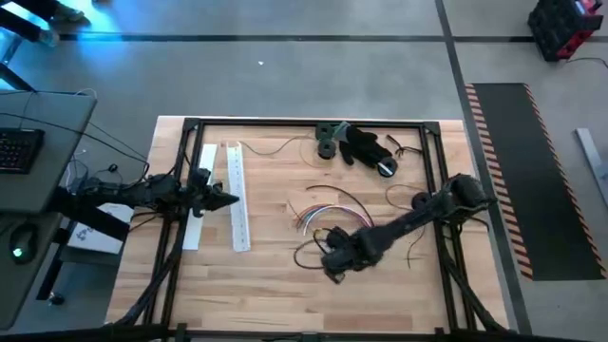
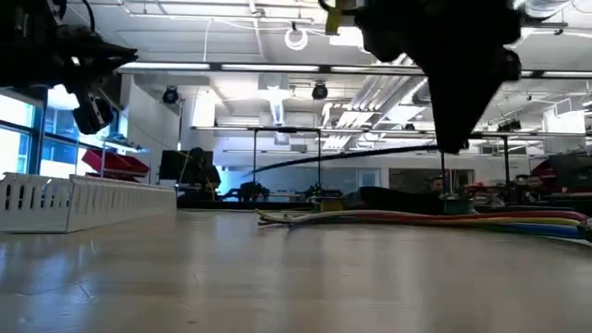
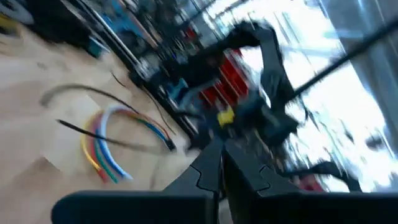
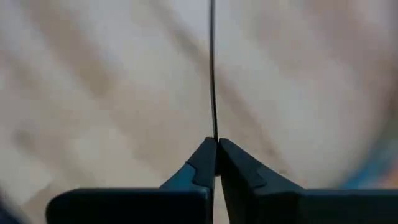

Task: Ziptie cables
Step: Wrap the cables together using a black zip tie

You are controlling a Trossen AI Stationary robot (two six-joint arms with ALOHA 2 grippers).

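The cables (image 1: 318,211), a loose curved bundle of thin coloured wires, lie on the wooden table near its middle. They also show in the low view (image 2: 425,219) and in the left wrist view (image 3: 102,146). My right gripper (image 1: 332,271) is just on the near side of the bundle, low over the table and shut on a thin black strand (image 4: 212,74). My left gripper (image 1: 234,199) hovers over the white strips at the left. It is shut (image 3: 222,149) and nothing shows between its fingers. My right gripper pinches the thin black strand between its two fingertips, at the spot (image 4: 214,134) where it meets them. The strand runs straight on from the tips, in line with the fingers, over the wooden table top. Its far end lies outside the view.
Two long white perforated strips (image 1: 237,204) lie at the left under my left arm. A black lumpy heap with round parts (image 1: 366,144) sits at the far edge. Loose thin wires (image 1: 404,195) lie at the right. A dark metal frame (image 1: 190,123) borders the table.
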